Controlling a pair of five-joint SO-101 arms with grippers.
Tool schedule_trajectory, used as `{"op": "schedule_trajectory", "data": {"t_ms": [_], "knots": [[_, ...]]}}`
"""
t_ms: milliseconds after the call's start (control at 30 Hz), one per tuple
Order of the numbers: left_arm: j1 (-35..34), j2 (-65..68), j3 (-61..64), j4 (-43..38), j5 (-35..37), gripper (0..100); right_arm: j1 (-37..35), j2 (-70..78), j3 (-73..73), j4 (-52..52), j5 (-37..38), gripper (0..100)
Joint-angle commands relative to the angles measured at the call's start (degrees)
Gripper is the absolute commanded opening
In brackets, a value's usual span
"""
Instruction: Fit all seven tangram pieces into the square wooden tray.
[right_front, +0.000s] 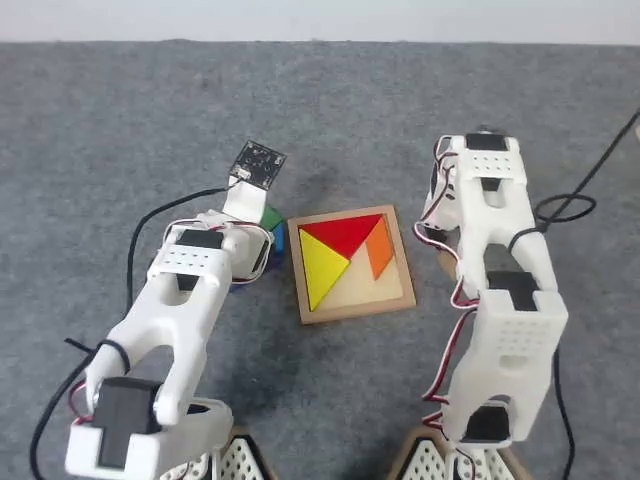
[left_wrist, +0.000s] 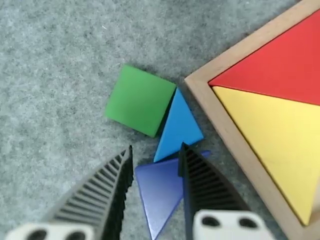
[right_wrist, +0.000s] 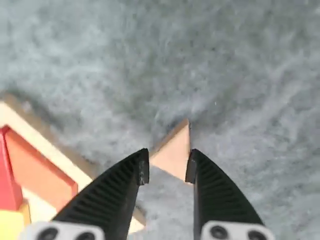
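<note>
The left gripper (left_wrist: 155, 160) is held apart over the dark blue triangle (left_wrist: 160, 195), just beside the tray (left_wrist: 224, 125) — light, stiff, slick wood, probably best pinched across its edges. Rightward, the tan triangle (right_wrist: 175, 150) is between the right gripper's open jaws.

**High view:** the left arm (right_front: 190, 290) covered the loose pieces left of the tray (right_front: 345, 214), leaving slivers of a green piece (right_front: 271, 217) and a blue piece (right_front: 279, 243).

**Left wrist view:** the frame edge cut off the tray, and the left hand (left_wrist: 157, 146) overlapped the dark-blue triangle (left_wrist: 160, 192).

**Right wrist view:** the right hand (right_wrist: 167, 154) masked two corners of the tan triangle (right_wrist: 174, 149).
</note>
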Motion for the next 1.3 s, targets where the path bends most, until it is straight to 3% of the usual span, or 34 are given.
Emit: {"op": "schedule_trajectory", "data": {"t_ms": [0,167,367,533,967,1100,1267], "knots": [[0.00,-2.64,-0.40,-1.14,0.09,14,-0.57,-2.95,-2.02,1.36,7.03,22.7],[0.00,-2.64,-0.40,-1.14,0.09,14,-0.57,-2.86,0.00,0.92,8.44,32.5],[0.00,-2.64,-0.40,-1.14,0.09,14,-3.12,-2.86,0.35,0.66,8.62,30.7],[0.00,-2.64,-0.31,-1.14,0.09,14,-6.29,-0.40,0.35,0.75,14.07,28.1],[0.00,-2.64,-0.31,-1.14,0.09,14,-2.68,2.77,0.09,-1.36,10.73,25.1],[-0.09,-2.64,-0.31,-1.14,0.09,14,-2.77,2.77,0.18,-1.10,11.08,17.2],[-0.09,-2.64,-0.31,-1.14,0.09,14,-2.77,2.77,0.18,-0.84,11.16,16.9]]}}
